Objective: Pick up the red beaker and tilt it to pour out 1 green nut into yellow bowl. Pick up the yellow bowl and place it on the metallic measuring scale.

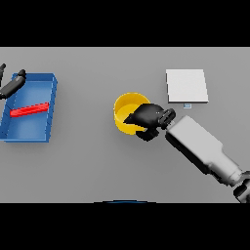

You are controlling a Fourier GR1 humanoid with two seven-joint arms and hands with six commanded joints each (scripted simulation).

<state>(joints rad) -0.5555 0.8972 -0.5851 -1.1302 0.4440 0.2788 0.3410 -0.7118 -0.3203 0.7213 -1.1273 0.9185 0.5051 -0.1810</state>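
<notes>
**Yellow bowl with the right hand at its rim, scale apart to the right**

Yellow and round, the plastic bowl (126, 113) appeared near the middle of the plain grey desk (97, 166). The right robot hand (146, 117) covered the bowl's right side, its dark fingers reaching over the rim with the thumb apart, the hand not yet closed on the bowl. The white and grey right arm (200, 146) ran from that hand down toward the lower right corner of the head view. Whether the bowl rested on the desk or was raised off it could not be told, and the inside of the bowl was mostly hidden by the hand, so no green nut could be made out.

The flat, square, pale metallic measuring scale (186, 85) lay beyond the bowl and to its right, near it but not touching, with a small light tab at its near edge.

Well apart, at the left side of the desk, stood a blue rectangular tray (49, 110) with low walls. A long red bar-shaped object (29, 110) lay slanted inside it, its right end farther from the robot than its left; its form as a beaker could not be confirmed.

The left robot hand (13, 83) showed at the far left edge, over the tray's far left corner, its fingers fairly straight and holding nothing.
</notes>
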